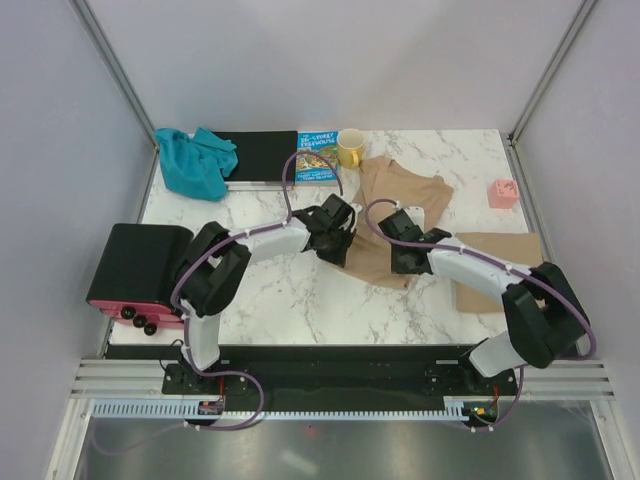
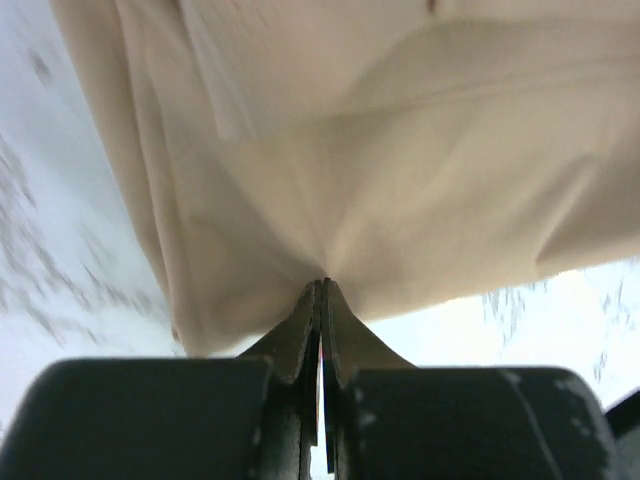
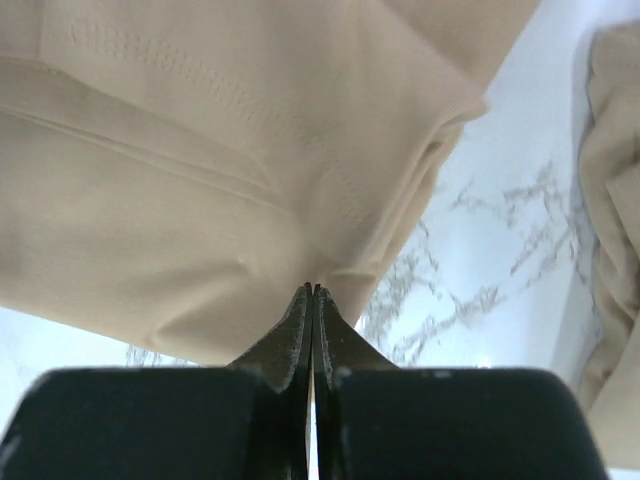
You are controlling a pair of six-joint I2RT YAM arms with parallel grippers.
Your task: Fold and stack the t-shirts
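A tan-beige t-shirt (image 1: pixel 392 190) lies crumpled in the middle of the marble table. My left gripper (image 1: pixel 337 243) is shut on its near left edge; the left wrist view shows the cloth (image 2: pixel 400 150) pinched at the tips (image 2: pixel 323 284). My right gripper (image 1: pixel 405 262) is shut on its near right edge; the right wrist view shows the cloth (image 3: pixel 200 170) pinched at the tips (image 3: pixel 312 288). A second tan t-shirt (image 1: pixel 495 268) lies flat at the right, also showing in the right wrist view (image 3: pixel 612 200). A teal-blue garment (image 1: pixel 195 160) lies bunched at the back left.
A flat black board (image 1: pixel 262 155), a picture book (image 1: pixel 316 155) and a yellow mug (image 1: pixel 350 148) stand along the back edge. A small pink object (image 1: pixel 502 193) sits at the back right. A black and pink device (image 1: pixel 140 272) stands on the table's left edge.
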